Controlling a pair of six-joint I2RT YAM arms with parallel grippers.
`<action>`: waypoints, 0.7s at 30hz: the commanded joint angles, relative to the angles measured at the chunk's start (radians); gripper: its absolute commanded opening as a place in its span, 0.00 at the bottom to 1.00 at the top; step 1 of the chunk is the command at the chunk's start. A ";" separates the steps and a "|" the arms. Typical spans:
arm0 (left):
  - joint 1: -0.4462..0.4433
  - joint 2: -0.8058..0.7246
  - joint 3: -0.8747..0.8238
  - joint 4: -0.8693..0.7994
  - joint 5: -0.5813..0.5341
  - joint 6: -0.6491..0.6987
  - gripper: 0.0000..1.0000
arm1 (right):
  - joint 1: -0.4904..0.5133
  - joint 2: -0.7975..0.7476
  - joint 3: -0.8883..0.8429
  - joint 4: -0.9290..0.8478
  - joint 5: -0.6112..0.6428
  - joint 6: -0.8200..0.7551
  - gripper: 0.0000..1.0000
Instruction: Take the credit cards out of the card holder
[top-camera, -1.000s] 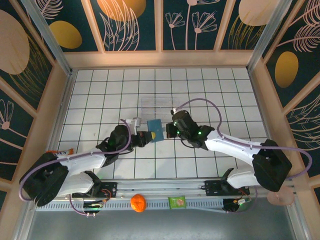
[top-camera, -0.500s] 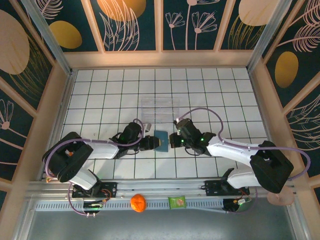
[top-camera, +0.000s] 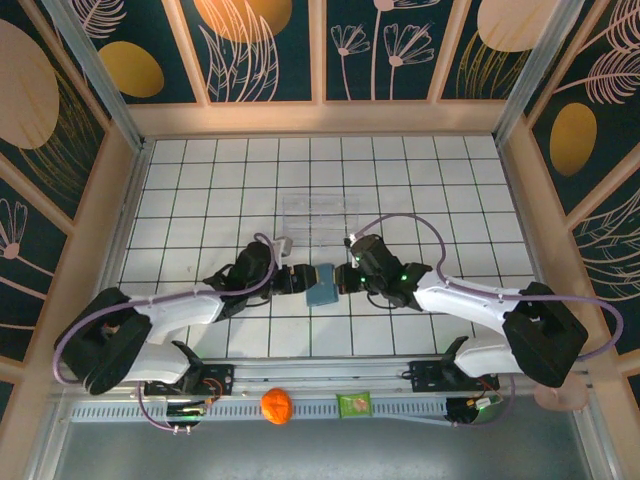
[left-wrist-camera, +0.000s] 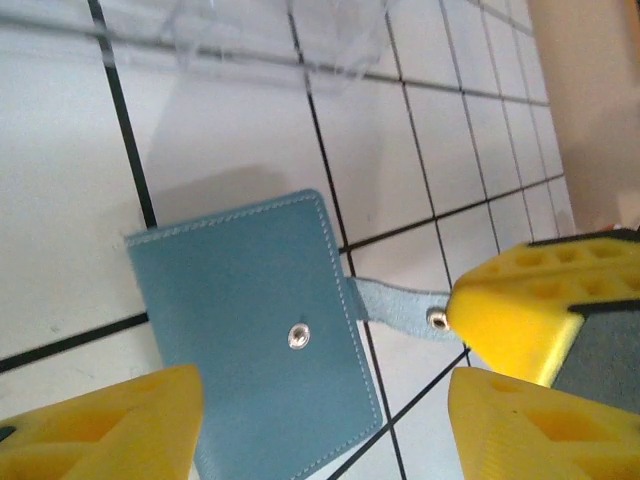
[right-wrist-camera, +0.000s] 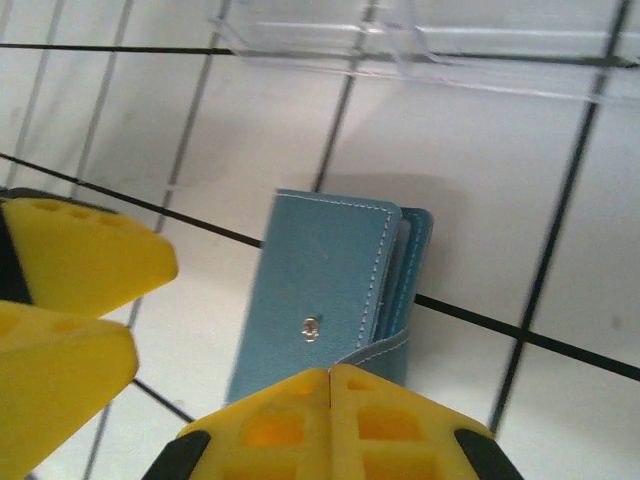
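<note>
The teal-blue card holder (top-camera: 322, 284) lies folded shut on the white tiles between my two grippers. Its outer cover with a metal snap (left-wrist-camera: 250, 330) faces up. Its strap (left-wrist-camera: 395, 303) reaches out to my right gripper (top-camera: 344, 278), which is shut on the strap's end (right-wrist-camera: 375, 352). My left gripper (top-camera: 303, 281) is open, its yellow fingers (left-wrist-camera: 110, 425) on either side of the holder's near corner without touching it. In the right wrist view, my right gripper (right-wrist-camera: 330, 372) shows its fingertips pressed together over the strap. The credit cards are hidden inside the folded holder (right-wrist-camera: 330, 300).
A clear plastic tray (top-camera: 318, 215) sits on the tiles just beyond the holder, also in the left wrist view (left-wrist-camera: 280, 35) and the right wrist view (right-wrist-camera: 420, 50). An orange ball (top-camera: 277, 405) and a green packet (top-camera: 354, 405) rest on the front rail.
My left gripper has opened and let go of the card holder. The holder came nearer and now lies flat on the tiles. The right gripper stayed shut and followed it.
</note>
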 joint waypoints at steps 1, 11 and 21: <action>0.020 -0.041 -0.035 -0.087 -0.106 0.034 0.65 | 0.026 -0.009 0.081 0.055 -0.034 0.003 0.00; 0.054 -0.147 -0.081 -0.119 -0.143 0.031 0.66 | 0.045 0.030 0.171 0.021 -0.024 0.007 0.00; 0.054 -0.114 -0.043 -0.120 -0.104 0.086 0.64 | -0.046 -0.054 -0.037 -0.065 0.145 0.099 0.00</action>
